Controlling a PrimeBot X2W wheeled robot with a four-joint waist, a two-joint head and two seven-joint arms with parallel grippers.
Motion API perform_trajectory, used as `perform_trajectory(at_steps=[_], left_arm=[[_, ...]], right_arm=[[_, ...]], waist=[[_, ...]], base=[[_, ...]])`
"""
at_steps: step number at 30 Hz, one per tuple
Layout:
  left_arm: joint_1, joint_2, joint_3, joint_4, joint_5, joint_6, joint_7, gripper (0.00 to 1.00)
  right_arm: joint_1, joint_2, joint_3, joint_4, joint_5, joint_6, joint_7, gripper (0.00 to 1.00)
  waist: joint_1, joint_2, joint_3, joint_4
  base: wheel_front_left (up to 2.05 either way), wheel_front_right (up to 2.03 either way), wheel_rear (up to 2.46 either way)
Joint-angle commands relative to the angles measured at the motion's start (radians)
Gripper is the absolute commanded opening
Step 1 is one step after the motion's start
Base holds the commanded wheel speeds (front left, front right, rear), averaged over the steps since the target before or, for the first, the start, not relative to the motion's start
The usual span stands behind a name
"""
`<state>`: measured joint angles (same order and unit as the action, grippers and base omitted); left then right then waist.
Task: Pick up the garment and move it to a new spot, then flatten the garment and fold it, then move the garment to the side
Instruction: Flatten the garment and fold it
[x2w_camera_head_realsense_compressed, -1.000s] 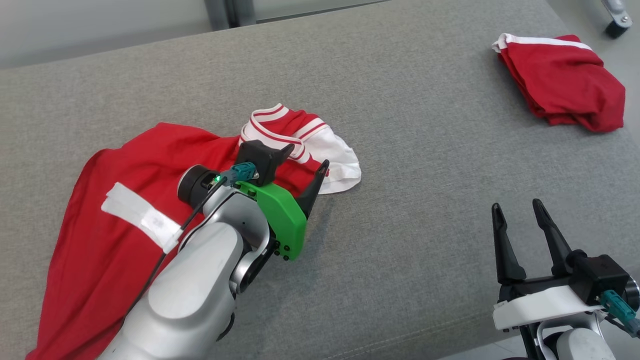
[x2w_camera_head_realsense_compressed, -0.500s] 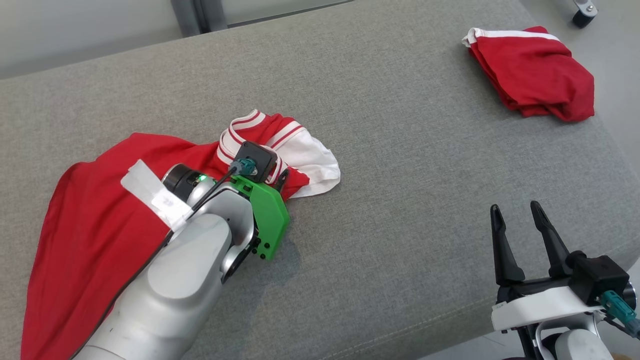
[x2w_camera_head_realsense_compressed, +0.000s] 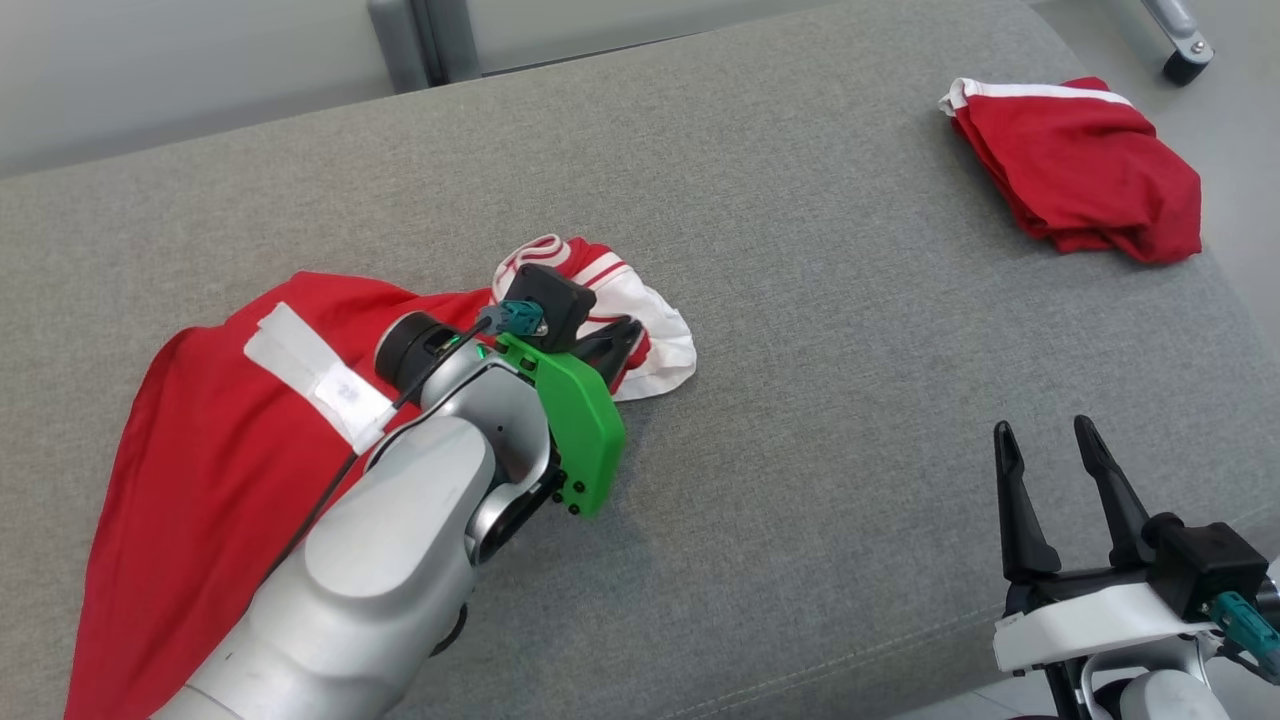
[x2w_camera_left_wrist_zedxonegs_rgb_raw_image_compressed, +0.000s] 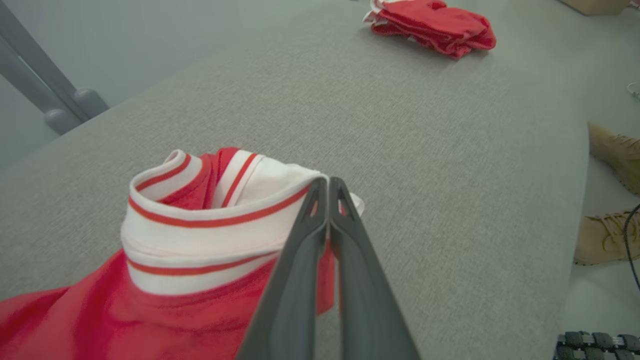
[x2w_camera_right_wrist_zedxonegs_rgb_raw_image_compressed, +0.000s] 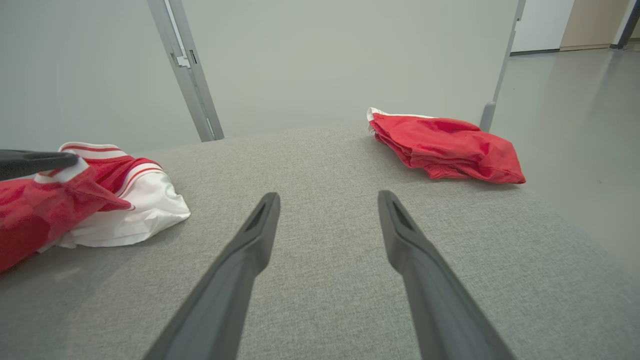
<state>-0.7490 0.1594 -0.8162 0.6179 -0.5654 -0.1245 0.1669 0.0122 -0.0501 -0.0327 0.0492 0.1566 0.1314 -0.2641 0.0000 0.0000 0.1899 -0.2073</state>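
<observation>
Garment left, folded pile far right

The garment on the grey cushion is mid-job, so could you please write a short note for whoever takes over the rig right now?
Left hand: shut on the garment at its white striped edge.
Right hand: open and empty, over the near right of the cushion.
Garment: crumpled at the cushion's left, most of it lying on the cushion. A folded red bundle sits at the far right corner.
Done: grip taken.
Left: lift and move the garment to a new spot, flatten it, fold it, move it aside.
</observation>
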Motion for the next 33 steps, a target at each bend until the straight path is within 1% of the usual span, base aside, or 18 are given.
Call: perform_trajectory(at_steps=[1,2,5,9,12,13,15,16,18,20,23,25,27,30,32,33], left_arm=[[0.009,0.014,-0.009,-0.061,-0.036,-0.007,0.010,0.00],[0.014,0.025,-0.021,-0.115,-0.062,-0.006,0.021,0.00],[0.019,0.091,-0.055,-0.281,-0.132,-0.006,0.055,0.00],[0.030,0.196,-0.078,-0.500,-0.234,-0.007,0.099,0.00],[0.043,0.261,-0.065,-0.636,-0.320,-0.007,0.111,0.00],[0.046,0.289,-0.048,-0.694,-0.388,-0.007,0.110,0.00],[0.032,0.311,-0.027,-0.721,-0.457,-0.007,0.107,0.00],[0.018,0.316,-0.006,-0.707,-0.485,-0.007,0.097,0.00],[-0.014,0.319,-0.002,-0.640,-0.488,-0.007,0.101,0.00],[-0.044,0.288,-0.022,-0.554,-0.488,-0.007,0.104,0.00],[-0.105,0.245,-0.055,-0.394,-0.438,-0.007,0.082,0.00],[-0.137,0.217,-0.093,-0.278,-0.383,-0.007,0.058,0.00],[-0.172,0.190,-0.126,-0.156,-0.315,-0.004,0.011,0.00],[-0.223,0.160,-0.173,0.007,-0.194,0.012,-0.095,0.00],[-0.252,0.140,-0.195,0.100,-0.126,0.030,-0.179,0.00],[-0.259,0.130,-0.204,0.140,-0.110,0.035,-0.214,0.06]], right_arm=[[0.009,-0.001,-0.005,0.002,-0.006,-0.002,0.000,1.00],[0.012,-0.001,-0.007,0.003,-0.008,-0.002,0.000,1.00],[0.020,-0.001,-0.006,0.010,-0.010,-0.002,0.000,1.00],[0.021,-0.001,-0.004,0.014,-0.011,-0.002,0.000,1.00],[0.021,-0.001,-0.002,0.016,-0.018,-0.002,0.000,1.00],[0.021,-0.001,-0.001,0.019,-0.023,-0.002,0.000,1.00],[0.017,-0.001,0.001,0.020,-0.026,-0.002,0.000,1.00],[0.015,-0.002,0.001,0.022,-0.029,-0.002,0.000,1.00],[0.014,-0.001,0.011,0.027,-0.034,-0.002,0.000,1.00],[0.004,-0.002,0.022,0.031,-0.037,-0.002,0.000,1.00],[-0.016,-0.002,0.041,0.034,-0.034,-0.002,0.000,1.00],[-0.029,-0.002,0.055,0.036,-0.029,-0.002,0.000,1.00],[-0.042,-0.001,0.073,0.038,-0.024,-0.002,0.000,1.00],[-0.049,-0.002,0.091,0.040,-0.011,-0.002,0.000,1.00],[-0.046,-0.002,0.089,0.040,-0.002,-0.002,0.000,1.00],[-0.043,-0.001,0.089,0.040,0.000,-0.002,0.000,1.00]], waist=[[0.0000,0.0000,-0.005,0.007],[0.0000,0.0000,-0.006,0.010],[0.0000,0.0000,-0.010,0.018],[0.0000,0.0000,-0.010,0.026],[0.0000,0.0000,-0.006,0.034],[0.0000,0.0000,-0.002,0.039],[0.0000,0.0000,0.003,0.043],[0.0000,0.0000,0.006,0.048],[0.0000,0.0000,0.008,0.056],[0.0000,0.0000,0.013,0.055],[0.0000,0.0000,0.028,0.043],[0.0000,0.0000,0.039,0.029],[0.0000,0.0000,0.049,0.012],[0.0000,0.0000,0.061,-0.021],[0.0000,0.0000,0.068,-0.038],[0.0000,0.0000,0.070,-0.046]], base=[[0.00,0.00,0.00],[0.00,0.00,0.00],[0.00,0.00,0.00],[0.00,0.00,0.00],[0.00,0.00,0.00],[0.00,0.00,0.00],[0.00,0.00,0.00],[0.00,0.00,0.00],[0.00,0.00,0.00],[0.00,0.00,0.00],[0.00,0.00,0.00],[0.00,0.00,0.00],[0.00,0.00,0.00],[0.00,0.00,0.00],[0.00,0.00,0.00],[0.00,0.00,0.00]])
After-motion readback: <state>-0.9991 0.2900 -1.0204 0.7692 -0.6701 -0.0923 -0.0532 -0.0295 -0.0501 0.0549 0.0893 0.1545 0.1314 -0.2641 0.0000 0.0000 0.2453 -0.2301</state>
